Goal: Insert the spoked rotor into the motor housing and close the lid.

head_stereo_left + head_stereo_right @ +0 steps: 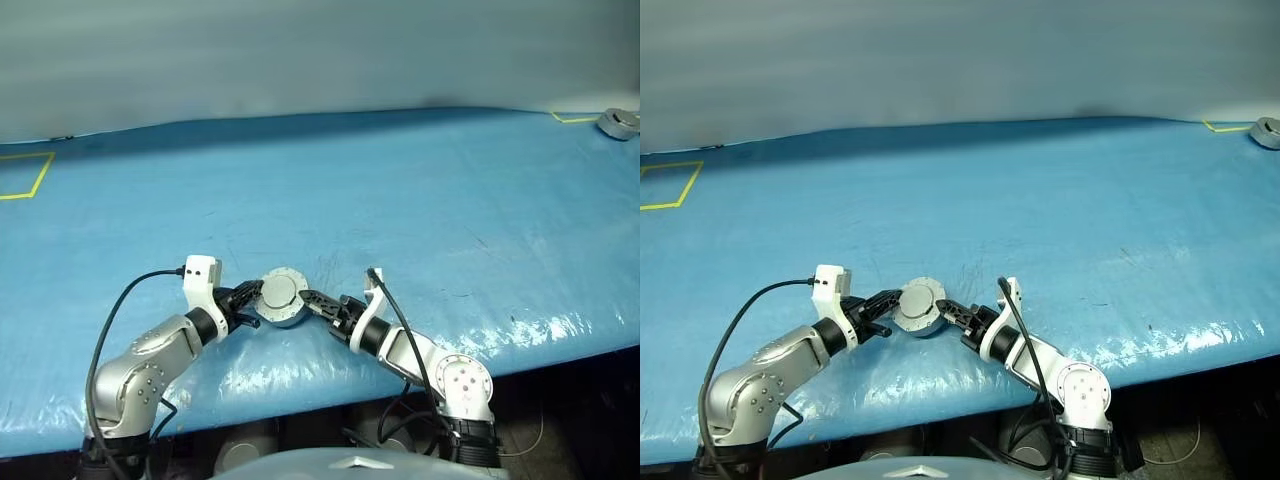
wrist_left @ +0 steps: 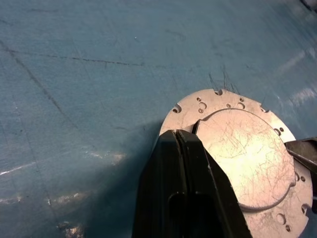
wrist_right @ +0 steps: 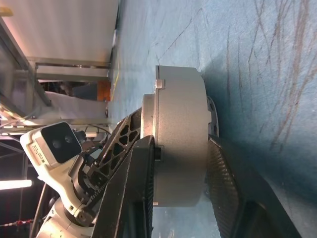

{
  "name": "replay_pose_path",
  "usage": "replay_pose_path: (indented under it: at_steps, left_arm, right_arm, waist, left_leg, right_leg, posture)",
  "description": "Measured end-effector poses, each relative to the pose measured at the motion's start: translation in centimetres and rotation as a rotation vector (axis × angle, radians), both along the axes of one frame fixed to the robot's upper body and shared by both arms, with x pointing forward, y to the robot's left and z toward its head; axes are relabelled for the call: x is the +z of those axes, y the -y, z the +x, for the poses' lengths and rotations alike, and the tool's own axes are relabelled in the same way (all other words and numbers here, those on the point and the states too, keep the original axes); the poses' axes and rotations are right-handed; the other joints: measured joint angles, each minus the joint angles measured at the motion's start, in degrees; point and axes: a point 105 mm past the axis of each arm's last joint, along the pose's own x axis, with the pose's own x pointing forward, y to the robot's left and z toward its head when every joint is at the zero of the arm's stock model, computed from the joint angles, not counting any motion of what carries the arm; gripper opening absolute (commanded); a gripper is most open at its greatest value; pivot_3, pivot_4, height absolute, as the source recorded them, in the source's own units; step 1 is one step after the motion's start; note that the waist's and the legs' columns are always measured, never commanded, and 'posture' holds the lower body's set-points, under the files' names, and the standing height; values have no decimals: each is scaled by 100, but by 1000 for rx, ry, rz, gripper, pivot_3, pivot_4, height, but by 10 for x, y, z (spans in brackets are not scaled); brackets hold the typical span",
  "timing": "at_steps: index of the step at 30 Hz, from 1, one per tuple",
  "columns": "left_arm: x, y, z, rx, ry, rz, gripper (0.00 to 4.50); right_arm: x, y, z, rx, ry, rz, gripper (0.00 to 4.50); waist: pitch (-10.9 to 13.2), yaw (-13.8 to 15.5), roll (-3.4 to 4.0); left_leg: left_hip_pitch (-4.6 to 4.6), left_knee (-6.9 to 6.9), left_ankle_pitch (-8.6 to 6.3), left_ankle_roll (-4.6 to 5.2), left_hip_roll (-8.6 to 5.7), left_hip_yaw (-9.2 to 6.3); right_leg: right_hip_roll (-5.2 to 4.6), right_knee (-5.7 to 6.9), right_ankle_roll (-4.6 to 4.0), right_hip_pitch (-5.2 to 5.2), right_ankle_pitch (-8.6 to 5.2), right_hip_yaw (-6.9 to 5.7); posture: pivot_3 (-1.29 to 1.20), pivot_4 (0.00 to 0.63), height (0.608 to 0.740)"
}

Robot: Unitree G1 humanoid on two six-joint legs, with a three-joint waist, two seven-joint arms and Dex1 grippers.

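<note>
Found the motor housing [image 1: 281, 296] near the front edge of the blue table [image 1: 420, 200], right between the two arms. Looked tipped up a bit, with its flat round face turned up toward the head camera. Could not tell if its bottom touched the table.

Saw the right gripper [image 1: 304, 296] pinching the motor housing, one finger on the flat top face and one on the bottom face. Saw the left gripper [image 1: 250, 298] with its fingers [image 2: 178, 163] pressed together, tips resting on the flat face near the step of the raised round middle, holding nothing.

Looked hard, shiny and made of metal, so probably heavy for its size and quite slippery. Would not bend or squash. Best held across the two flat faces, as here, or across the round side wall. Better kept away from the small holes along the rim and from any wires inside.

Spotted another small silver round part [image 1: 617, 122] far off at the back right corner of the table.

Looked for names, labels or writing. Found none that could be read.
</note>
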Motion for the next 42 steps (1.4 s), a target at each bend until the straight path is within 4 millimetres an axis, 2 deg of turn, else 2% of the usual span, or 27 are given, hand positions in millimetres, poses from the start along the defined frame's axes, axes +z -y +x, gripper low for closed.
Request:
replay_pose_path:
  at_steps: [5,10,11,17,23,34,40,42]
  left_arm:
    - [12,-18,8,138,17,-112,2651]
    - [19,-27,10,251,0,-330,4338]
    - [18,-27,9,261,-16,-375,4482]
    - [22,-16,5,252,-54,-563,4500]
    - [20,3,-1,213,-136,-759,4500]
    - [31,18,-2,168,-116,-902,4500]
    - [38,24,-1,140,-95,-981,4500]
    - [39,23,-1,144,-94,-1000,4128]
  right_arm:
    - [2,4,3,-50,-20,30,1162]
    - [8,19,15,-173,-41,76,1162]
    - [10,23,19,-202,-42,85,1162]
    - [24,33,36,-294,-12,117,1162]
    - [50,21,49,-271,62,156,1162]
    - [65,-15,40,-131,76,194,1162]
    - [67,-26,31,-76,61,205,1162]
    - [66,-27,30,-70,56,204,1162]
  waist:
    - [6,10,-6]
    - [25,75,-29]
    - [32,83,-32]
    - [60,55,-40]
    - [61,57,-41]
    - [60,62,-40]
    - [60,62,-41]
    - [60,62,-41]
  left_leg:
    - [-2,-10,1,-2,-2,0]
    - [-13,-11,0,1,-10,-4]
    - [-15,-10,0,2,-10,-4]
    - [-24,-17,1,0,-10,2]
    - [-25,-24,6,-8,-10,2]
    - [-25,-25,11,-16,-11,8]
    - [-25,-24,11,-16,-11,10]
    - [-25,-23,12,-15,-11,10]
  right_leg:
    - [1,-2,0,-4,0,-2]
    - [2,-22,8,-3,4,-6]
    - [2,-25,9,-3,6,-6]
    - [6,-35,-15,-14,23,0]
    - [6,-44,-16,-13,23,-1]
    - [6,-50,-19,-12,24,2]
    - [7,-51,-19,-11,24,3]
    - [8,-50,-19,-11,25,3]
  posture:
    - [0,150,740]
    - [0,150,740]
    - [0,150,740]
    - [0,150,740]
    - [0,150,740]
    - [0,150,740]
    - [0,150,740]
    - [0,150,740]
